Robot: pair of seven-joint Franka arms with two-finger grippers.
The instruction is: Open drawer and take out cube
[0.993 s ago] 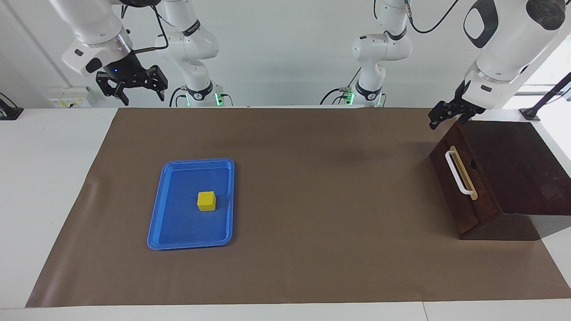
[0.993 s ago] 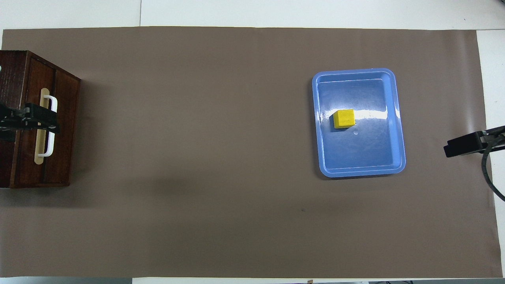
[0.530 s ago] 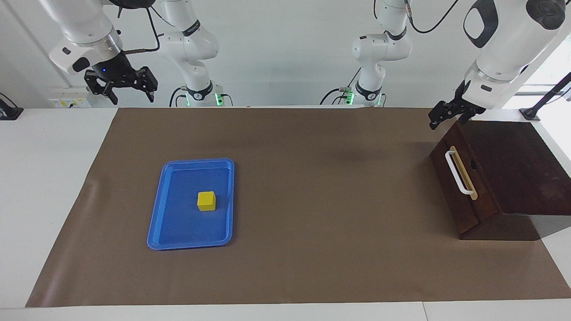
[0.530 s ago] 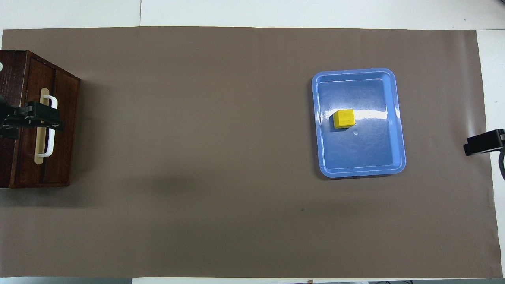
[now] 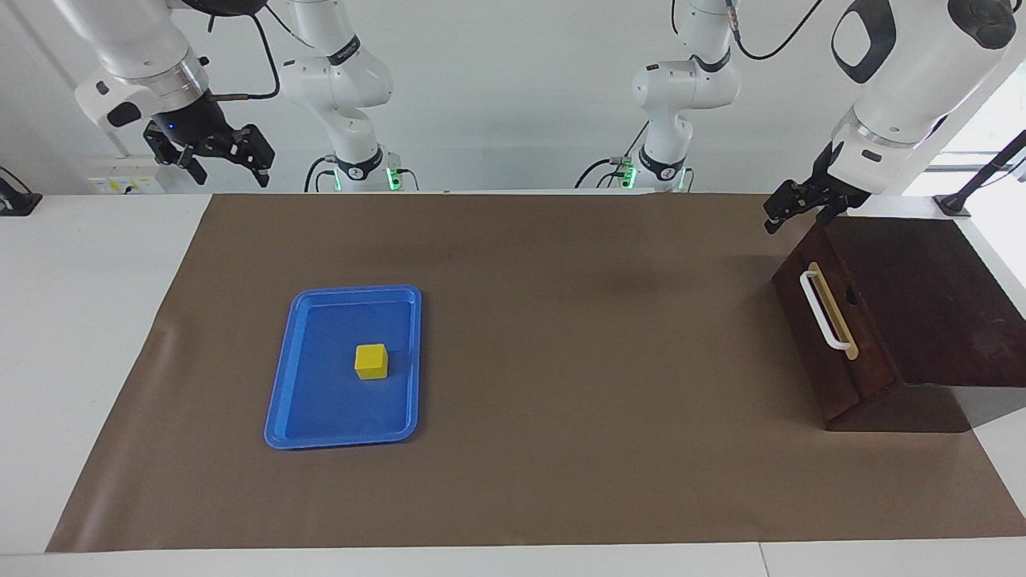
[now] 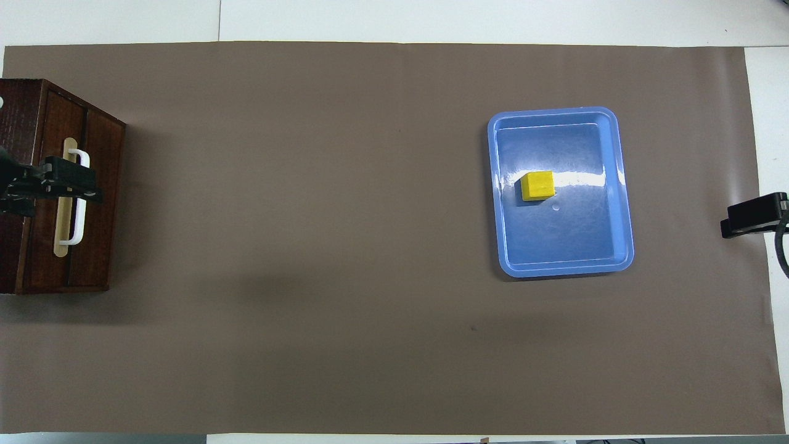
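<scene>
The yellow cube [image 5: 371,361] [image 6: 537,185] sits in the blue tray [image 5: 276,385] [image 6: 622,185], toward the right arm's end of the table. The dark wooden drawer [image 5: 813,340] [image 6: 98,203] is closed in its cabinet [image 5: 930,296] at the left arm's end, its white bar handle [image 5: 823,312] [image 6: 80,203] free. My left gripper [image 5: 784,210] [image 6: 92,188] hangs open in the air over the cabinet's front edge, holding nothing. My right gripper [image 5: 227,170] [image 6: 733,225] is raised high over the mat's edge at the right arm's end, open and empty.
A brown mat [image 5: 561,320] covers most of the white table [image 5: 96,320]. The tray and the cabinet are the only things standing on it, with a wide stretch of mat between them.
My right gripper has drawn back toward the right arm's end of the table. My left gripper has shifted slightly over the cabinet. The cube, tray and drawer have not moved.
</scene>
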